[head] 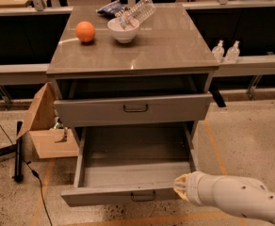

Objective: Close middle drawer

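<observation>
The middle drawer is a long shallow grey tray pulled far out of the cabinet. Its low front panel carries a small dark loop handle. The tray looks empty. My gripper is the cream tip of the white arm, which comes in from the lower right. It sits at the right end of the drawer's front panel, at or touching the front right corner.
Above it, a grey drawer with a taller front panel stands slightly out. On the cabinet top are an orange, a white bowl and a plastic bottle. A cardboard box stands to the left.
</observation>
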{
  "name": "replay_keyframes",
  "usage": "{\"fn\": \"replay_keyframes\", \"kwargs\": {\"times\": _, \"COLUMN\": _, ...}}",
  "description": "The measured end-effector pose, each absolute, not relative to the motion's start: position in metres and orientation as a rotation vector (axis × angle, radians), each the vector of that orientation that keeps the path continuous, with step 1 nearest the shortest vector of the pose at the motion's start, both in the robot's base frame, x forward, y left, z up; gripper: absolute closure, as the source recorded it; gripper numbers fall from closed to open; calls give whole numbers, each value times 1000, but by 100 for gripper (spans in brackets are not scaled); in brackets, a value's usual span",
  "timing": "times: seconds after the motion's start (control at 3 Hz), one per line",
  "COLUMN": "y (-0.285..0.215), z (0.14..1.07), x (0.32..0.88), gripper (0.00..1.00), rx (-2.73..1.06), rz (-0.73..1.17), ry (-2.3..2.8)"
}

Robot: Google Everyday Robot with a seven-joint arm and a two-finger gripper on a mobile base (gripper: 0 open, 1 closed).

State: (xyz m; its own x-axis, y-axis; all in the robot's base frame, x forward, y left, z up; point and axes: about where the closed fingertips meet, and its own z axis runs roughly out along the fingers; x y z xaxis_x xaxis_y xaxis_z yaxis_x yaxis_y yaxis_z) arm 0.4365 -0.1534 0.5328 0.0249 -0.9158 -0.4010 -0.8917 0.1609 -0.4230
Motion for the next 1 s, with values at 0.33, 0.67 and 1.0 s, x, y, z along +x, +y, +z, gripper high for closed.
{"fn": "replay_keyframes", "kwargs": {"times": 0.33, "y": -147, "z": 500, "x": 432, "gripper": 100, "rx": -1734, "rz": -25, "ry": 1849}}
{"fn": "replay_keyframes", "kwargs": {"times": 0.67, "y": -142, "z": 466, "x": 437, "gripper": 100, "rx": -1759, "rz": -6, "ry": 1852}}
{"fn": "replay_keyframes", "kwargs": {"times": 1.0, "y": -141, "z": 436, "x": 438, "gripper": 100, "rx": -1780, "rz": 4, "ry": 1867}}
